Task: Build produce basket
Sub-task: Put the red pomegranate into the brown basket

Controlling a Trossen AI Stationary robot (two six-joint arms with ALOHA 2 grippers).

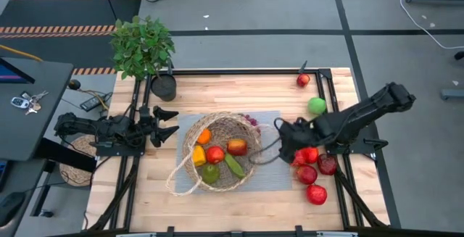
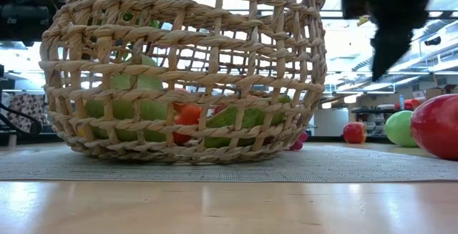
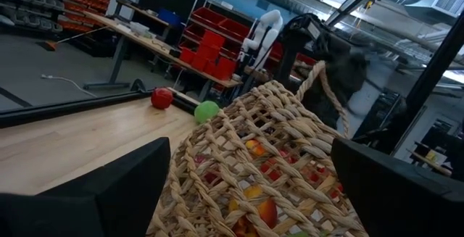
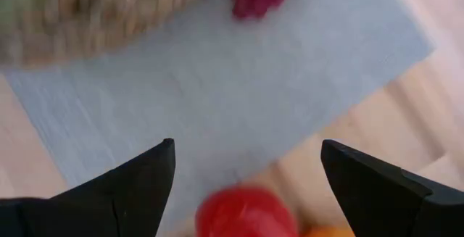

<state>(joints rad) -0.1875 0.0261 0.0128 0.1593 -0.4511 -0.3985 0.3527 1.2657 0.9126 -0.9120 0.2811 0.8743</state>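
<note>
At the desk's near edge on the right lie red apples, clustered just beside the grey mat. Above them hangs the right pincer, its fingers spread wide and grasping nothing, one red apple showing below the gap. On the mat's middle sits the basket, holding an orange, red apples, a yellow pepper and green produce. At the basket's left, the left pincer waits, released. Purple grapes lie against the basket's far rim. Farther back rest a green apple and another red apple; a potted plant stands at the far left corner.
</note>
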